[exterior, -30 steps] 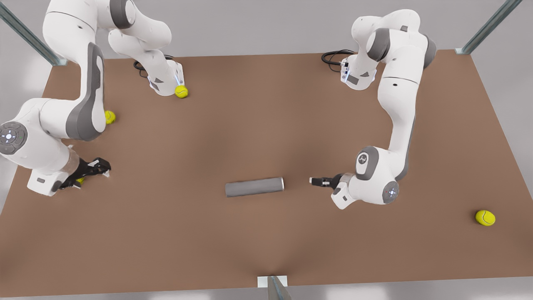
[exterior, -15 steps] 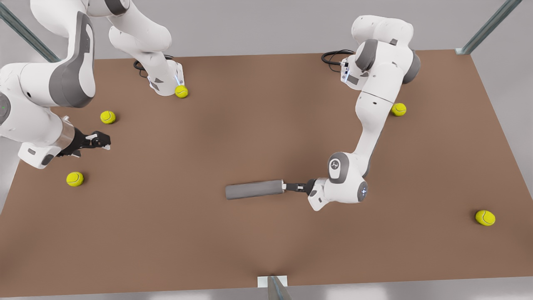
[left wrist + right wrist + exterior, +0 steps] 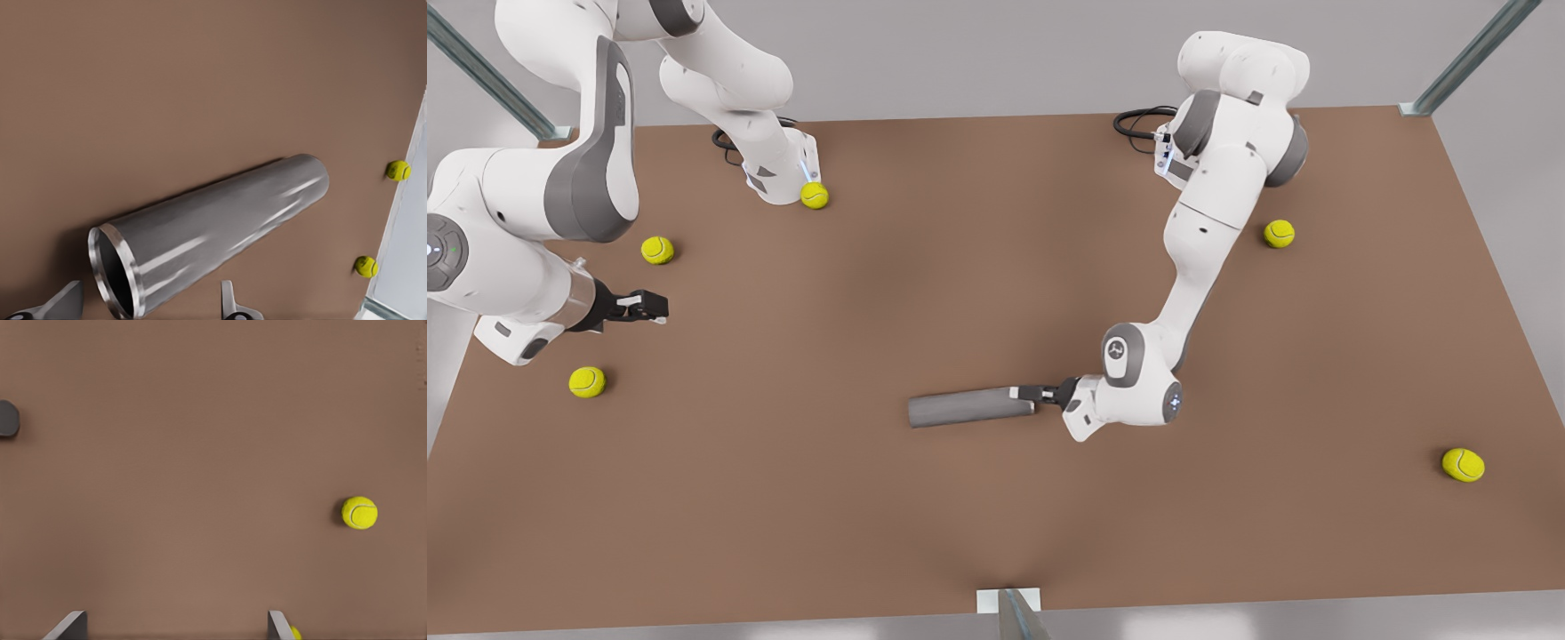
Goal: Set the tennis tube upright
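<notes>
The tennis tube (image 3: 969,407) is a dark-grey cylinder lying on its side near the middle of the brown table (image 3: 996,533). Its lighter-rimmed open end points toward the front view's right. My left gripper (image 3: 1037,394) is at that end, low and level with the table. In the left wrist view the tennis tube (image 3: 213,227) runs away from the camera. The left gripper (image 3: 148,307) is open, with one fingertip on each side of the rim and a gap to each. My right gripper (image 3: 654,307) hangs open at the front view's left, holding nothing; the right gripper (image 3: 175,628) looks down on bare table.
Several yellow-green tennis balls lie scattered on the table: one (image 3: 587,381) near the right gripper, one (image 3: 657,250) behind it, one (image 3: 814,195) at an arm base, one (image 3: 1279,233) and one (image 3: 1463,464) at the front view's right. Metal frame posts stand at the table's corners.
The left gripper slid toward the front view's left until its fingers reached the tube's rim end. The right gripper rose and drew back from a ball that now lies free on the table.
</notes>
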